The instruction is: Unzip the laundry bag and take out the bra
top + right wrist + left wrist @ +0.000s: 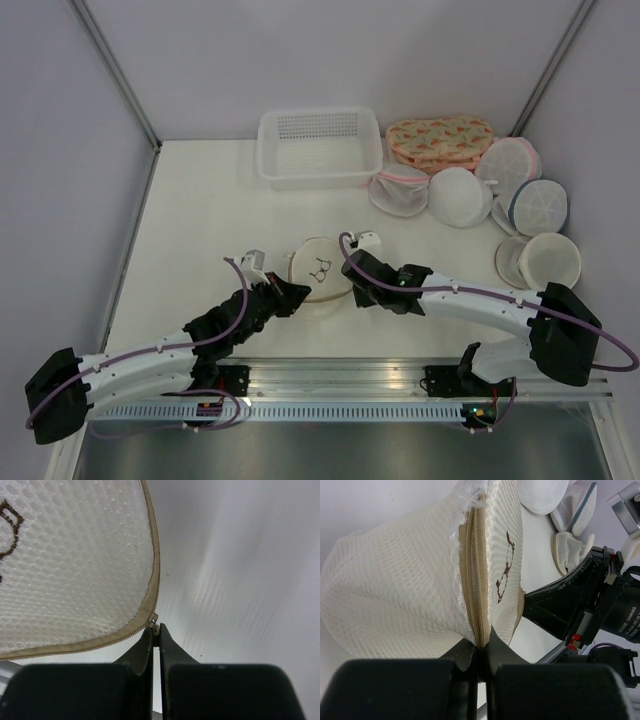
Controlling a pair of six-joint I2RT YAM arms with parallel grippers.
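Near the middle of the bench (190, 230) lies the small round cream mesh laundry bag (320, 268) with its tan rim. Your left gripper (481, 649) pinches its zipped rim tight. Your right gripper (156, 631), equally closed, clamps the small metal zip pull (155, 621) on the opposite side. The zip follows the rim away from it. No bra shows.

Bright, soft and even in the top view, seemingly from above; only faint shadows in the lower half of the frame. Sharp everywhere there, with slight bending of straight lines toward the corners. In the left wrist view, crisp on the mesh of the laundry bag (395, 590) at centre, blurred on the black left gripper (481, 647) along the bottom edge. In the right wrist view, pale streaks of glare on the white surface (240, 570) at right.
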